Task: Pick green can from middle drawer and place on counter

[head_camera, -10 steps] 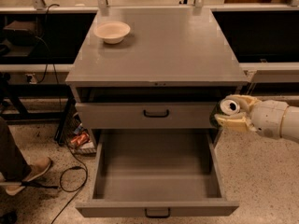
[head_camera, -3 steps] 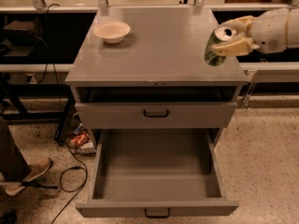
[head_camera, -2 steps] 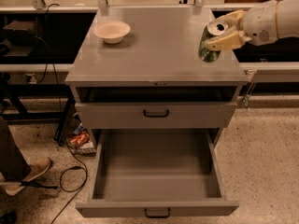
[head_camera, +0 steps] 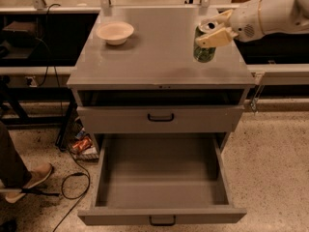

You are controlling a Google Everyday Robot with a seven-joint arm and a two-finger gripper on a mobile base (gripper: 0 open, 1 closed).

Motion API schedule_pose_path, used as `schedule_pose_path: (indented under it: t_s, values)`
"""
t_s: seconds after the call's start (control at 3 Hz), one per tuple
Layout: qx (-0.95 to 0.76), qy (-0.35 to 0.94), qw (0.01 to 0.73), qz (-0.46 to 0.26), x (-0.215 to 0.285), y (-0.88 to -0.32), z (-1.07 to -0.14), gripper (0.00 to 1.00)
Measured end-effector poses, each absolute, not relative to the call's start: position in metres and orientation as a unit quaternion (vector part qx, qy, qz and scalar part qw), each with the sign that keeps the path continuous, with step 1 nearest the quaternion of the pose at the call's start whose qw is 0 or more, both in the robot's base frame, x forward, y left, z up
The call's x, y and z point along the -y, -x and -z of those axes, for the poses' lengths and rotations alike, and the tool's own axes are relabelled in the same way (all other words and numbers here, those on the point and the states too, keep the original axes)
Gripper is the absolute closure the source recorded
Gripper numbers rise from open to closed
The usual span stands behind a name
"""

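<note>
My hand (head_camera: pixel 207 32) comes in from the right, pinching the can (head_camera: pixel 204 53) near its top. The can is upright at the desk's (head_camera: pixel 159 57) right side; touching or just above, I can't tell. Bowl (head_camera: pixel 115 33) sits back left. The drawer (head_camera: pixel 161 178) is pulled out below.

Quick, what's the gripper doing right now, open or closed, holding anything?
Gripper: closed on the green can, at the right side of the counter.
</note>
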State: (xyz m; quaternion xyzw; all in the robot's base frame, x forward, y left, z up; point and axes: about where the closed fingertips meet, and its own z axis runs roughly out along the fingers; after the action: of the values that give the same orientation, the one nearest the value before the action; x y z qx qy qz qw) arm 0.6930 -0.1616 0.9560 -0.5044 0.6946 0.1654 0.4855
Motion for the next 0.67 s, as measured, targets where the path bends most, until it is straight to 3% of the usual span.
schedule_pose_path:
  t_s: [0.67]
  values:
    - [-0.746,0.436,0.470,-0.181,0.139,-0.728,-0.942,1.00]
